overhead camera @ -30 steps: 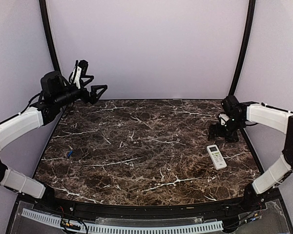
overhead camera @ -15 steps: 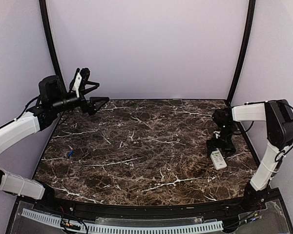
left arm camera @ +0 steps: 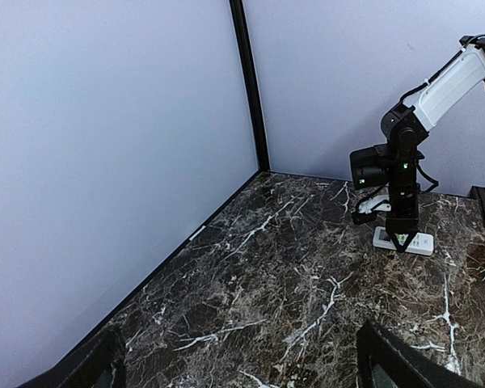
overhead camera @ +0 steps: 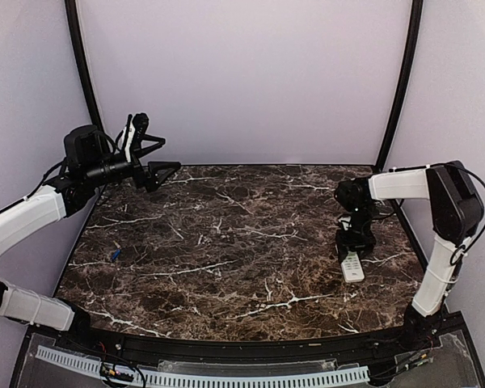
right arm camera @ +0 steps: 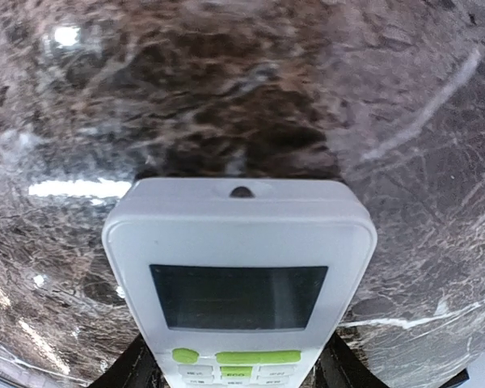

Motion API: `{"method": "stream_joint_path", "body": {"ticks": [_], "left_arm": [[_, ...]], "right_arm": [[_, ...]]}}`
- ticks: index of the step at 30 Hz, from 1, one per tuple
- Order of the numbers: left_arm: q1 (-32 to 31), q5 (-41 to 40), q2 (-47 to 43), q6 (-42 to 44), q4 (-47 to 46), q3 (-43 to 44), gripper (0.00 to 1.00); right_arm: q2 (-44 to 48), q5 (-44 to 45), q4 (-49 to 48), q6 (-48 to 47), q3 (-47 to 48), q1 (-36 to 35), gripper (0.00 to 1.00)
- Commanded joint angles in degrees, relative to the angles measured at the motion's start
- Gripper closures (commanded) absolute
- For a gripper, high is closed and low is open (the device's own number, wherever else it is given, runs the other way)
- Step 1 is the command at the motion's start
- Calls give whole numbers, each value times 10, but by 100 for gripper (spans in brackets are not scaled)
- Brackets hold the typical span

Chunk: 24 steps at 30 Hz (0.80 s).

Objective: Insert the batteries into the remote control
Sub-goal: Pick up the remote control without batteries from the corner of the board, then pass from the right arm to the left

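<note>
The white remote control [overhead camera: 352,267] lies face up on the marble table at the right; its dark display and green buttons fill the right wrist view [right arm camera: 238,242]. My right gripper [overhead camera: 354,247] points straight down over its display end. The black fingers [right arm camera: 133,373] sit against both long sides, shut on it. From the left wrist view the remote control [left arm camera: 421,243] shows under my right arm. My left gripper [overhead camera: 155,149] hangs open and empty, high above the table's back left corner. A small blue thing [overhead camera: 114,254] lies near the left edge, too small to tell whether it is a battery.
The dark marble table [overhead camera: 242,242] is walled by pale panels with black posts [overhead camera: 400,81] at the back corners. A black rail and a white slotted strip [overhead camera: 202,377] run along the near edge.
My right arm swung in and down onto the remote, and its jaws closed round it. The remote shifted slightly left and turned. The left arm barely moved.
</note>
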<state>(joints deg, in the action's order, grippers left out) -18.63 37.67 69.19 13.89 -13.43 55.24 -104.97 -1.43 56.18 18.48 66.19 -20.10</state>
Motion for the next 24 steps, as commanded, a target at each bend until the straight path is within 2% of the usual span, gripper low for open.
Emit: {"method": "stream_joint_path", "body": {"ticks": [1, 6, 10, 12, 15, 19, 24], "left_arm": [[-3, 18, -10, -5, 0, -9, 1], [-7, 29, -7, 1, 1, -12, 1], [-29, 43, -5, 57, 30, -15, 1], [-57, 47, -7, 119, 62, -18, 1], [-135, 28, -13, 277, 119, -28, 2], [-235, -49, -8, 427, 187, -47, 2], [-303, -124, 9, 502, 230, -57, 4]], "right_arm": [[-12, -13, -28, -18, 10, -26, 66], [20, -77, -55, -50, 22, -54, 72], [58, -155, -85, -95, 39, -102, 75], [65, -184, -94, -108, 54, -133, 75], [62, -222, -108, -118, 78, -188, 75], [47, -265, -125, -136, 116, -254, 75], [17, -309, -128, -148, 159, -305, 76]]}}
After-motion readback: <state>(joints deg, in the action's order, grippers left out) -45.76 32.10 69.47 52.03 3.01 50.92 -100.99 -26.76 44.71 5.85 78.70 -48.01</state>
